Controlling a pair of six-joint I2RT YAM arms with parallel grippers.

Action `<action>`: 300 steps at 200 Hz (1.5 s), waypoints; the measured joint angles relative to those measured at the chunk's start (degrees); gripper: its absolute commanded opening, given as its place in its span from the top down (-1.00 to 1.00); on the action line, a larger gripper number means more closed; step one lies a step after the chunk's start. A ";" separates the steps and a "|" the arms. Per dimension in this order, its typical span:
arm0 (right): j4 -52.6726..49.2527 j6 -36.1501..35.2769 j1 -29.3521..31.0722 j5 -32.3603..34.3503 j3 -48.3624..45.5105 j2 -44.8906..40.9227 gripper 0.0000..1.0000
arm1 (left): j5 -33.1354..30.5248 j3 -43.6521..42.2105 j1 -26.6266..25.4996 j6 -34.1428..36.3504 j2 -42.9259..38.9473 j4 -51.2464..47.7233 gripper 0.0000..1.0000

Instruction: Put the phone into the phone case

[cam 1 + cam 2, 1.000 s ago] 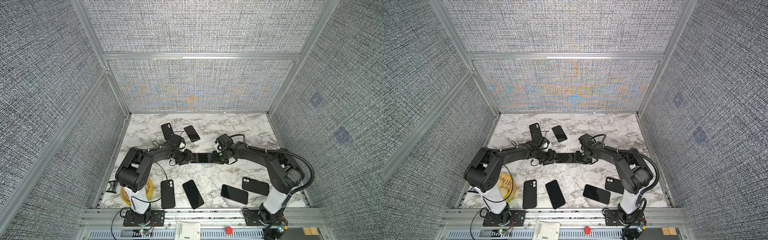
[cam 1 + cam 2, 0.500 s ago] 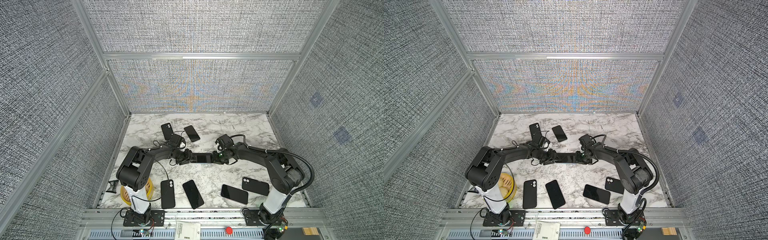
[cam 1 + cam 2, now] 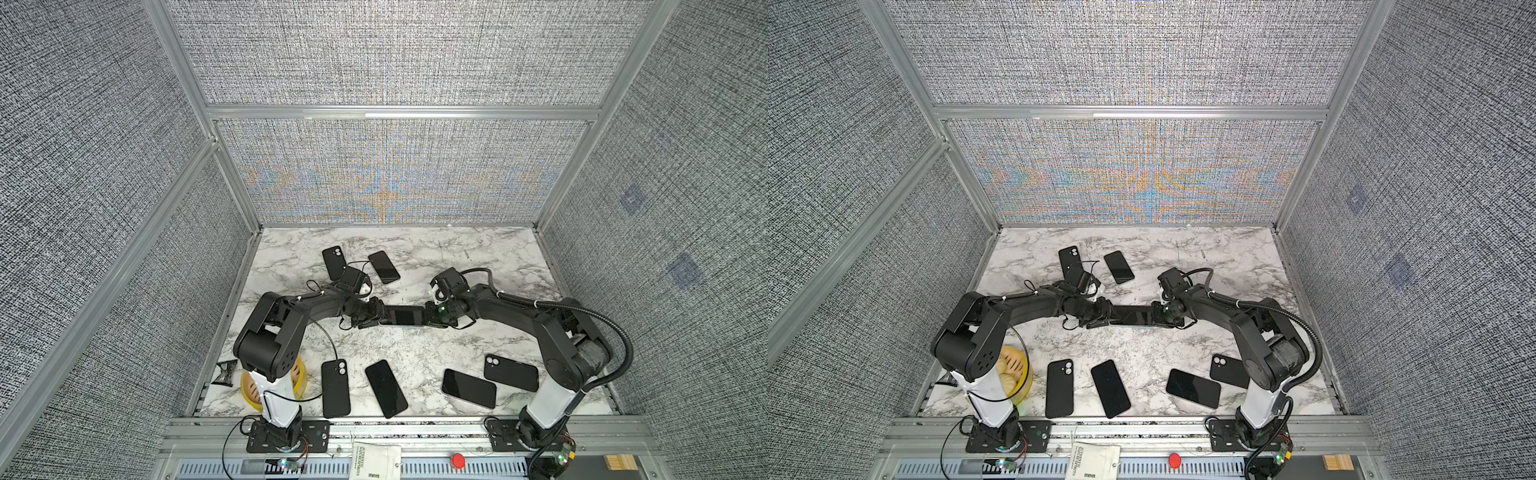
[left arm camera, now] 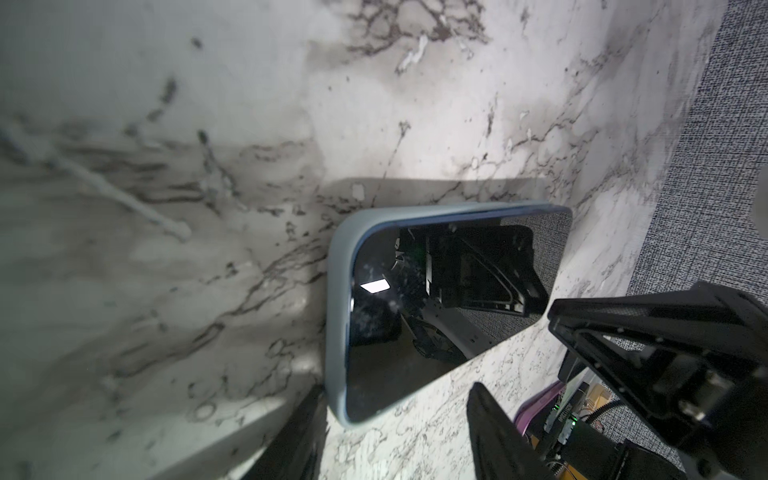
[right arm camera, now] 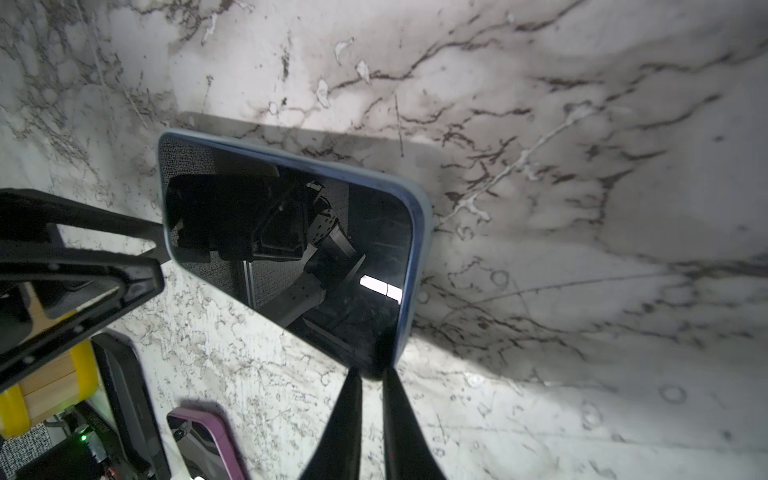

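A phone [image 3: 405,316] with a black screen lies in a pale blue phone case [image 4: 336,291] at the middle of the marble table, between my two grippers in both top views. It is tilted, with one long side raised and a shadow under it. My right gripper [image 5: 372,370] is shut on a corner of the phone [image 5: 291,232], at the case rim [image 5: 422,232]. My left gripper [image 4: 397,388] stands open around the opposite end of the phone [image 4: 415,291]. One finger [image 4: 307,415] rests against the case side. The other finger [image 4: 490,424] is apart from it.
Several other black phones and cases lie around: two at the back [image 3: 334,263] [image 3: 384,267] and more along the front [image 3: 336,388] [image 3: 385,388] [image 3: 468,387] [image 3: 511,372]. A yellow round basket [image 3: 249,384] stands by the left arm's base. A purple case [image 5: 208,440] shows nearby.
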 measured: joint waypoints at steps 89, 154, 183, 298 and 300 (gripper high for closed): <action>-0.87 -0.50 -0.07 1.75 1.44 1.20 0.59 | -1.95 -0.15 -0.02 1.62 -1.14 -2.27 -0.13; -0.83 -0.24 0.07 1.29 1.46 2.56 0.61 | -4.39 2.62 -0.42 2.95 -0.22 -3.37 -0.07; -0.44 0.15 0.11 0.83 1.49 2.80 0.66 | -3.23 2.36 -0.94 2.86 0.92 -2.40 0.00; 0.07 1.31 0.02 0.44 1.31 3.06 0.82 | -2.91 1.20 -0.92 1.40 0.98 -0.50 0.06; 0.11 1.36 0.02 0.44 1.27 3.06 0.82 | -2.91 1.20 -0.92 1.40 0.98 -0.48 0.06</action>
